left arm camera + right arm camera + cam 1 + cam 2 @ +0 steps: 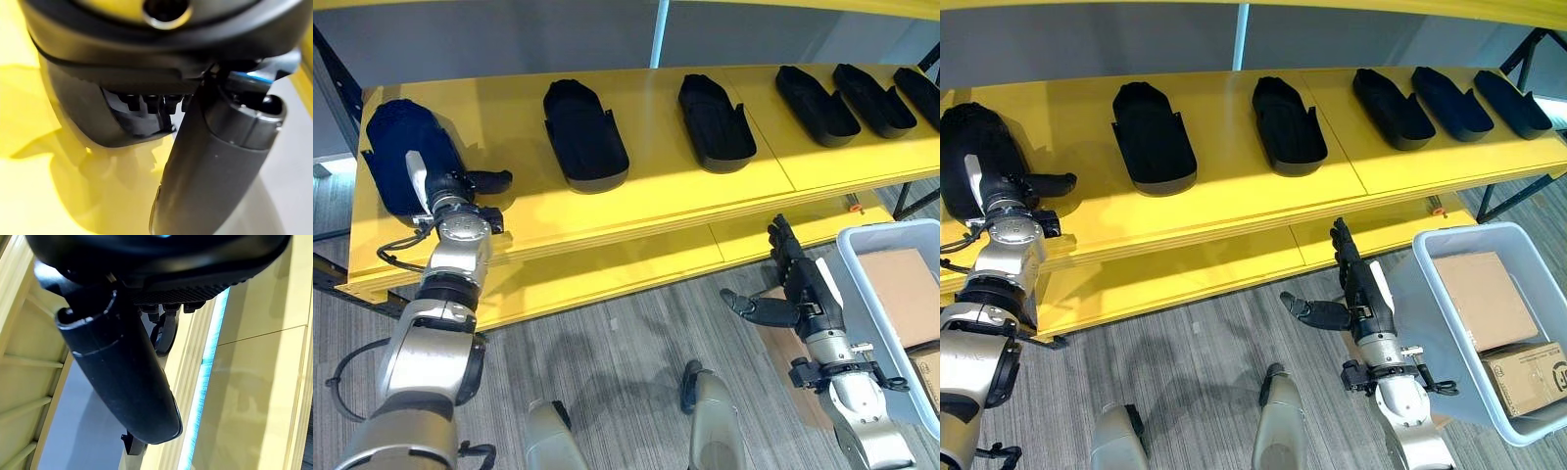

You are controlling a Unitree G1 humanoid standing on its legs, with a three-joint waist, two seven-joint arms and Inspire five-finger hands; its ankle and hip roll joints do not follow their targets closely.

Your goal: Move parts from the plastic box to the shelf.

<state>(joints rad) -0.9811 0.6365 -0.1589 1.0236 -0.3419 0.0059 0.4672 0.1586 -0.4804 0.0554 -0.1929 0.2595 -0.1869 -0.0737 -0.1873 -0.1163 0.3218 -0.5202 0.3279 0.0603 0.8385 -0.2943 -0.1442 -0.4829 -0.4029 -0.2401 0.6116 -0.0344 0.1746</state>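
Observation:
Several black shell-shaped parts lie in a row on the yellow shelf (666,201), among them part (585,132) and part (715,119). A darker part (396,147) sits at the shelf's far left end. My left hand (450,191) rests against that part, its thumb (494,179) sticking out to the right, clear of it. In the left wrist view the part's shell (93,122) curves just past the thumb (210,161). My right hand (1356,294) hangs open and empty below the shelf, beside the grey plastic box (1430,284).
Cardboard boxes (1484,299) lie inside the plastic box at the lower right. A lower yellow board (607,274) juts out under the shelf. A pale upright post (659,34) stands behind it. Dark frame legs (1513,191) stand at the right end.

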